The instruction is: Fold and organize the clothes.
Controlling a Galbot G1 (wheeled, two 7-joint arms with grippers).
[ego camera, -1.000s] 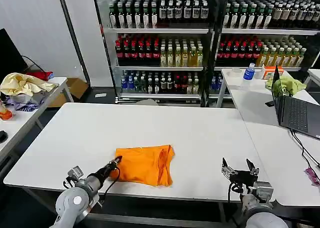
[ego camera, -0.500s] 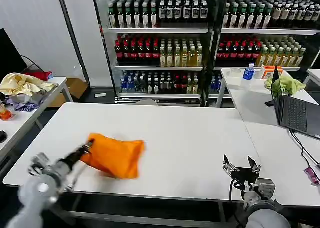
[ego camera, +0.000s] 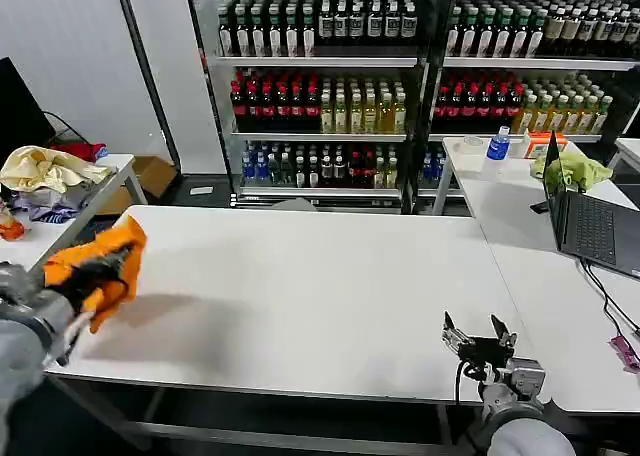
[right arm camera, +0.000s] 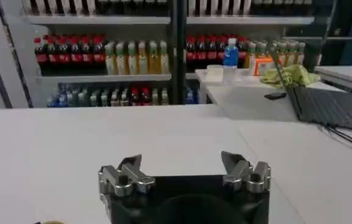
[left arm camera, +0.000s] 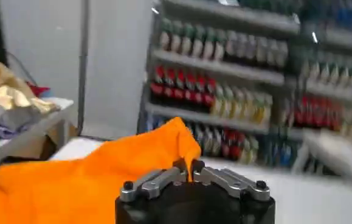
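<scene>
— Where is the bright orange cotton T-shirt (ego camera: 98, 266) right now?

— Bunched up and lifted clear of the wide white counter (ego camera: 300, 296), out at the counter's left edge in the head view. It casts a soft shadow on the surface beside it.

— What holds it?

— The left hand (left arm camera: 189, 165). In the left wrist view its two metal fingers are pressed together on a peak of the orange fabric, and the rest of the shirt drapes down on one side of the hand.

— And the right hand (ego camera: 481, 335)?

— Low at the near edge of the counter, on the right, well apart from the shirt. Its fingers (right arm camera: 129, 171) stand apart with nothing between them, seen clearly in the right wrist view.

— Anything else around?

— A side table (ego camera: 40, 238) on the left carries a heap of pale yellow and purple cloths (ego camera: 42, 178). On the right, a second white counter bears a dark open laptop (ego camera: 590, 221), a small lime-green cloth (ego camera: 572, 169) and a blue-capped bottle (ego camera: 497, 143). Shelves of drink bottles (ego camera: 330, 86) fill the background.
</scene>
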